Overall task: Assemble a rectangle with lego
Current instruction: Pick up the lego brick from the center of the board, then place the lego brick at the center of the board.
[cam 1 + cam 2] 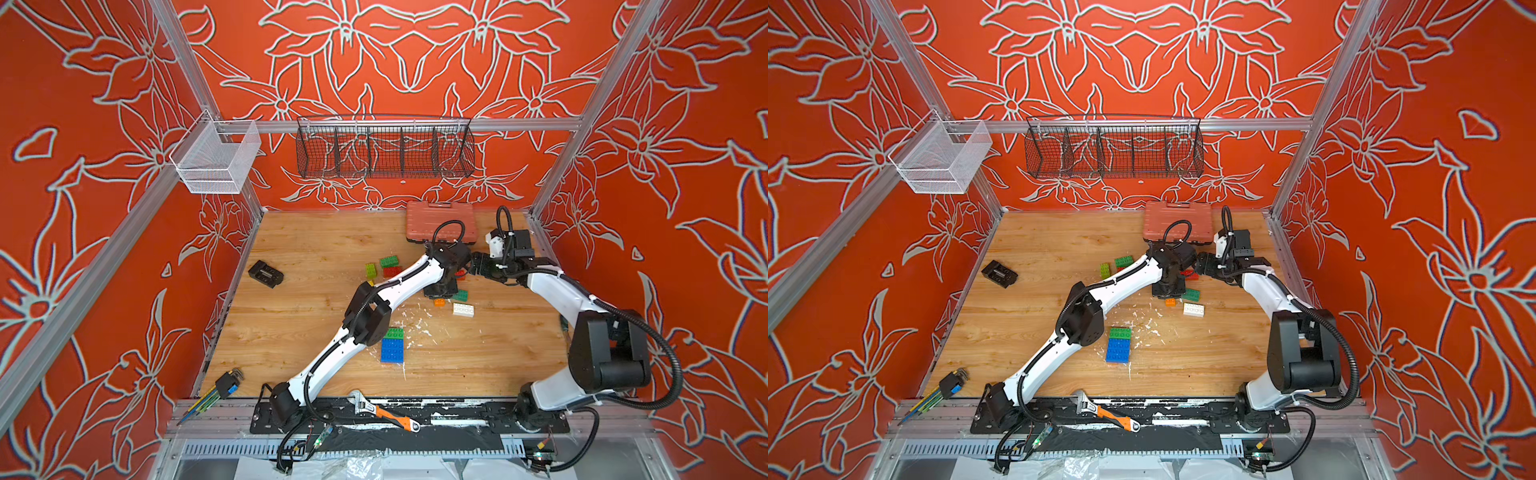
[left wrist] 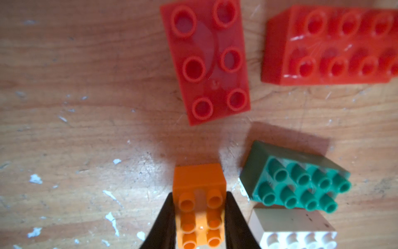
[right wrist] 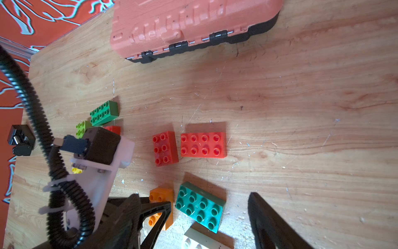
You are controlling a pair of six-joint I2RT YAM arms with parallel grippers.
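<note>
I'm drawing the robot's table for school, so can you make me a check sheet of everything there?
Surface: wooden tabletop, scratched, with white flecks.
Job's things: orange brick, dark green brick, white brick, short red brick, long red brick, blue brick touching a green brick, lime brick.
Clutter: pink case, black block, hex keys, wrench.
Grippers: left pincer shut on the orange brick; right pincer open, holding nothing.
Cables: black ribbed hoses along both arms.
Surroundings: flowered orange walls, black wire basket, white mesh basket.

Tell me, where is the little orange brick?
In the left wrist view the orange brick sits between the fingers of the left gripper, with the dark green brick and the white brick close beside it.
</note>
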